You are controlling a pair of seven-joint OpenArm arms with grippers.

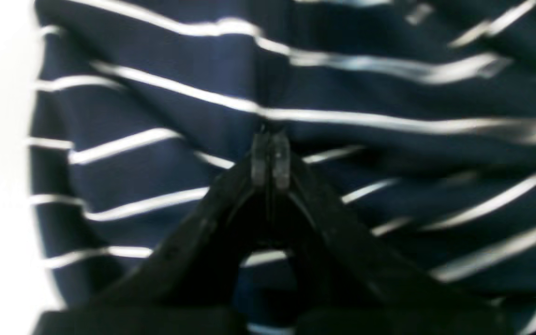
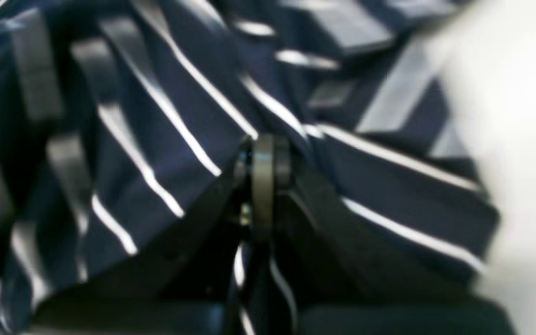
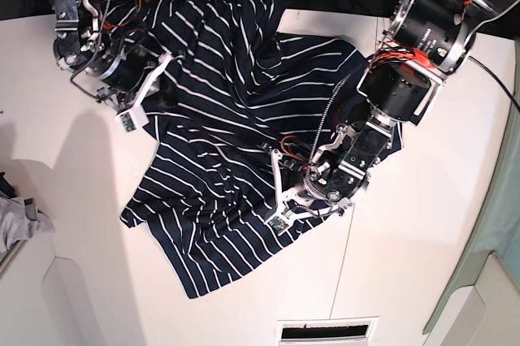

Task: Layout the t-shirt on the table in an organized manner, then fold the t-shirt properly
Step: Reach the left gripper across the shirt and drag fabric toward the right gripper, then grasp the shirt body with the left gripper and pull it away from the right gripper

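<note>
The dark navy t-shirt point(image 3: 219, 135) with thin white stripes lies crumpled across the middle of the white table point(image 3: 73, 167), its upper part bunched and raised toward the far left. My left gripper point(image 1: 270, 156) is shut, and the folds of the t-shirt point(image 1: 165, 97) run together at its tips. In the base view the left arm point(image 3: 349, 159) reaches down onto the shirt's right half. My right gripper point(image 2: 262, 160) is shut too, with striped t-shirt point(image 2: 165, 139) cloth gathered around and under its fingers. The right arm point(image 3: 114, 70) stands at the shirt's upper left edge.
A plain grey cloth point(image 3: 18, 218) sits at the table's left edge. A thin dark seam point(image 3: 340, 265) runs across the tabletop near the front, ending by a vent slot point(image 3: 325, 331). Bare white table point(image 3: 439, 224) lies right of the shirt.
</note>
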